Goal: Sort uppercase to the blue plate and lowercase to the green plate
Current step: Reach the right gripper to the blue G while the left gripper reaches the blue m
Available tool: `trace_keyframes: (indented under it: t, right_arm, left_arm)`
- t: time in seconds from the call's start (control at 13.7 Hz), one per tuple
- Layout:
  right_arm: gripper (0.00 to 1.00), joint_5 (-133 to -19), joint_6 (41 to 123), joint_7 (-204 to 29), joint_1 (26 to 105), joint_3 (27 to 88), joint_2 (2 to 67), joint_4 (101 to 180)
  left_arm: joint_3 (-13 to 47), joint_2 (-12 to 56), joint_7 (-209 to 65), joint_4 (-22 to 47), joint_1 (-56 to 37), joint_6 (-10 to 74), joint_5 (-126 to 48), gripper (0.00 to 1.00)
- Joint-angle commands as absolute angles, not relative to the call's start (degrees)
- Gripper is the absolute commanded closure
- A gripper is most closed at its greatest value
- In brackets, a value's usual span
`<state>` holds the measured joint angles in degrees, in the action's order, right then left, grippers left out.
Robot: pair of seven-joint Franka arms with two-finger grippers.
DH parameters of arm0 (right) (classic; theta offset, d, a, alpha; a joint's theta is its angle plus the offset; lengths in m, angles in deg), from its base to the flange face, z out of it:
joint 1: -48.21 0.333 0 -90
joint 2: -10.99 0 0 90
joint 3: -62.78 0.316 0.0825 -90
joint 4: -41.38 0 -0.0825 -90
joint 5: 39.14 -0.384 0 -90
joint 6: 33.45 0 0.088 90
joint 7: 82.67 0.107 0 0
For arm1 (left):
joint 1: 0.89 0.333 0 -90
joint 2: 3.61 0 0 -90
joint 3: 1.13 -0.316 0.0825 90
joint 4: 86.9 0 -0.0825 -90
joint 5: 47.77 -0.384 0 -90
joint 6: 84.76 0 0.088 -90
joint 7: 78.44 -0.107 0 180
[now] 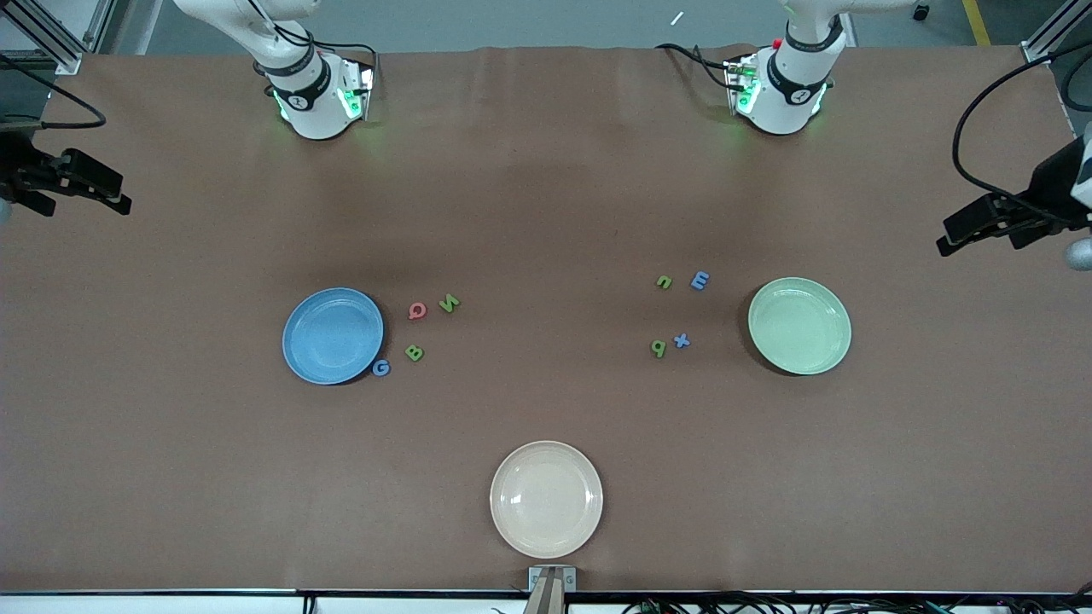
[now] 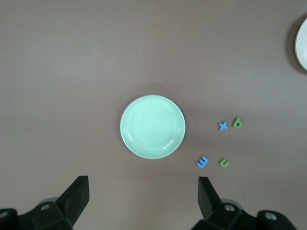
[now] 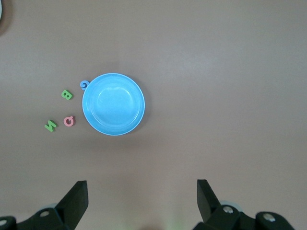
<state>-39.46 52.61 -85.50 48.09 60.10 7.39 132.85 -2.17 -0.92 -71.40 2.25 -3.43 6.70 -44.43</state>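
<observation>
I held my left end effector (image 2: 141,199) wide and empty high over the pale mint green plate (image 1: 799,326), my right end effector (image 3: 141,199) likewise over the round blue plate (image 1: 333,335). The uppercase foam letters (image 1: 415,310) lay beside the blue plate, the lowercase ones (image 1: 681,340) beside the green, both plates bare, nothing sorted yet.

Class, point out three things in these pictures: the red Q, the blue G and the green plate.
red Q (image 1: 417,310): front view, on the letter's ring.
blue G (image 1: 381,367): front view, on its curved stroke, by the blue plate's rim.
green plate (image 2: 128,143): left wrist view, on its rim.
</observation>
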Motion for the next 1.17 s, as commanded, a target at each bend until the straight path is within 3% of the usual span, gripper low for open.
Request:
trace_keyframes:
  t: [0.0, 0.22, 0.51, 0.73, 1.1]
  right_arm:
    - [0.00, -40.11, 53.39, -85.21, 46.10, 60.14, 9.04, 132.96]
    - [0.00, -40.19, 56.63, -85.92, 45.13, 60.14, 16.85, 131.29]
    - [0.00, -39.49, 58.56, -85.66, 46.62, 60.49, 23.12, 130.85]
    - [0.00, -40.37, 63.22, -85.74, 50.74, 60.58, 31.09, 130.59]
    - [0.00, -40.46, 74.81, -84.95, 59.00, 60.58, 38.85, 130.85]
  left_arm:
    - [-1.22, 1.83, -70.44, 2.65, -6.50, 5.85, -43.81, 0.00]
    - [0.88, 2.72, -70.44, 8.87, -9.67, 9.52, -43.81, 0.00]
    - [6.69, 1.93, -71.22, 22.58, -9.68, 24.18, -43.81, 0.00]
    - [9.68, 2.54, -74.90, 30.58, -9.77, 33.07, -44.34, 0.00]
    - [12.84, 4.83, -80.20, 39.73, -9.86, 43.97, -47.75, 0.00]
